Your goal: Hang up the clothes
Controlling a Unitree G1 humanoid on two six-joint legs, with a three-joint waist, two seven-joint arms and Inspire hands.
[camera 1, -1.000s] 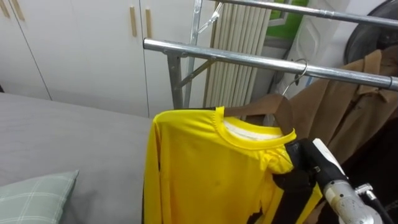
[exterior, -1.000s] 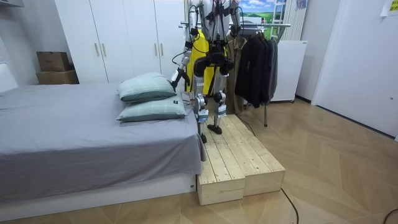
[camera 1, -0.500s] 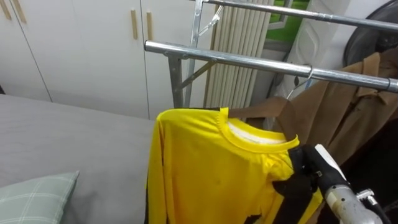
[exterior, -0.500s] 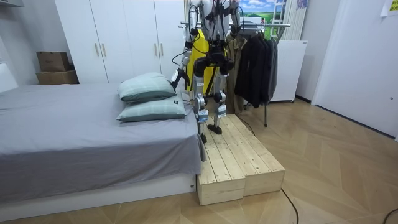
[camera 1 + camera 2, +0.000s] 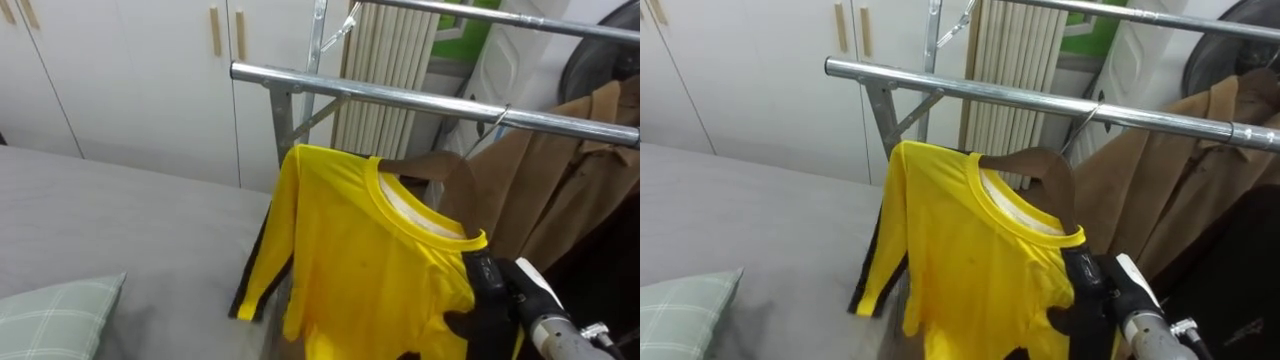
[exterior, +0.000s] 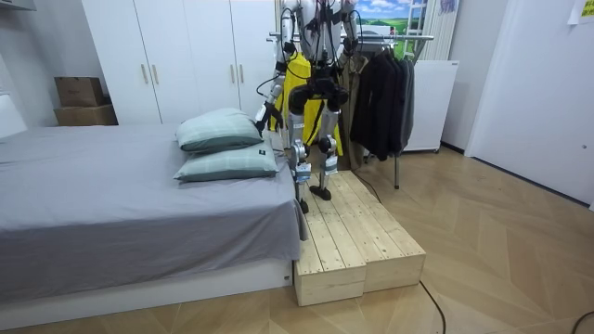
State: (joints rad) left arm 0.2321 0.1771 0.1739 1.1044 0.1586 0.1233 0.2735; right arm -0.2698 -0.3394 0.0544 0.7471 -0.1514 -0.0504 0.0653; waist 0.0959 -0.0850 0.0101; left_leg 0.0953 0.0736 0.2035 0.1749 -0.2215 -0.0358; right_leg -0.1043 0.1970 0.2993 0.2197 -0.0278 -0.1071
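The fingers of the right hand (image 5: 492,288) are buried against the lower shoulder of the yellow shirt (image 5: 365,265), so I cannot tell whether they grip the cloth or only press it; the dark hand touches the shirt just beneath the collar's end. In the room view the robot stands on a wooden platform (image 6: 355,234) at the foot corner of a grey bed (image 5: 110,215), facing a metal clothes rack (image 5: 400,96) with white wardrobe doors (image 5: 130,80) to its left. The left hand (image 6: 264,115) is low at its side near the two pillows (image 6: 221,144), too small to read. On the rack, a brown coat (image 5: 560,175) hangs to the right of the shirt, and dark coats (image 6: 380,93) hang further along. The shirt sits on a brown wooden hanger (image 5: 432,166) whose wire hook reaches up to the front rail and seems to sit over it. The shirt is tilted, its left shoulder high and its right shoulder sloping down to the hand. A black-edged sleeve (image 5: 252,290) dangles on the shirt's left, above the bed.
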